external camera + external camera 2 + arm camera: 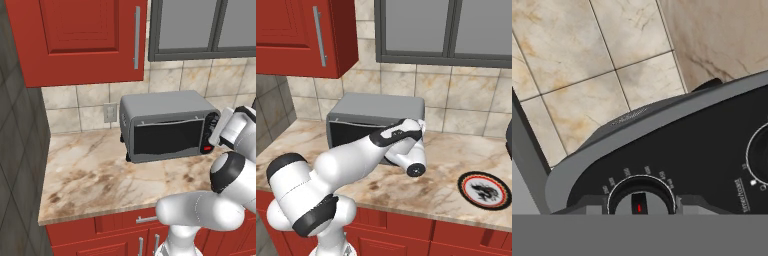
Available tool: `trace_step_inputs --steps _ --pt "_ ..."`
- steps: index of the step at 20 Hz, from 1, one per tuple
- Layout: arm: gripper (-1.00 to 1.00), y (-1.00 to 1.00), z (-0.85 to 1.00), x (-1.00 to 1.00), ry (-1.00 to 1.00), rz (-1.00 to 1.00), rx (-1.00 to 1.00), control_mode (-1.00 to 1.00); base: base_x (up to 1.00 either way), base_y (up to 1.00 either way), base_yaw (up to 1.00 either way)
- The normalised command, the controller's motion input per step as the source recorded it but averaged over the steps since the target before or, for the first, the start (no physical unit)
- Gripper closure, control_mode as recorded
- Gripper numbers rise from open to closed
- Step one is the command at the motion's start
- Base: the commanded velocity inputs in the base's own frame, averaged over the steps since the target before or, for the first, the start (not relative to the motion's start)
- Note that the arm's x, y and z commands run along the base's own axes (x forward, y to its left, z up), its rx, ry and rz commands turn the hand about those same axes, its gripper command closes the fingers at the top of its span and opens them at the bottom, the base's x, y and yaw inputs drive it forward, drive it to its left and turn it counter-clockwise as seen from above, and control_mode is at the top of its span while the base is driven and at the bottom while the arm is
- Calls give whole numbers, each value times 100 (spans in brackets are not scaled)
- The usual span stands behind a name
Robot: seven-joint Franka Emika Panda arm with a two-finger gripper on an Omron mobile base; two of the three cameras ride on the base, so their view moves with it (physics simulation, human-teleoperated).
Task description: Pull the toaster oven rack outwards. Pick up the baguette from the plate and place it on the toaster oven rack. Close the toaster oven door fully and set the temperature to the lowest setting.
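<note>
Oven sits at rear of worktop against tiled wall, door shut, control strip w/ knobs on its right end. Gripper is pressed up to that strip, fingers either side of a dial w/ red mark; jaws look clenched on it. Plate lies near worktop front edge, well right of oven.

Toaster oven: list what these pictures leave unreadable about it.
- Cavity, left base view: dark glass toaster oven door hides whether the baguette is inside.
- Grey toaster oven front, right base view: white robot arm covers it.
- Grip on round dark knob, hand view: bottom edge cuts off the gripper.
</note>
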Motion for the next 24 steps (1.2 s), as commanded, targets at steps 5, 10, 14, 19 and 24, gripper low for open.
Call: trace_step_inputs --steps 5,10,14,19,24 --pt "100 0 0 0 0 0 -5 -100 0 0 0" --pt "100 0 0 0 -2 0 -5 -100 0 0 0" --pt "100 0 0 5 -5 2 -6 -100 0 0 0" --pt "100 0 0 7 -7 9 -7 -100 0 0 0" --pt "100 0 0 1 -12 12 -5 -100 0 0 0"
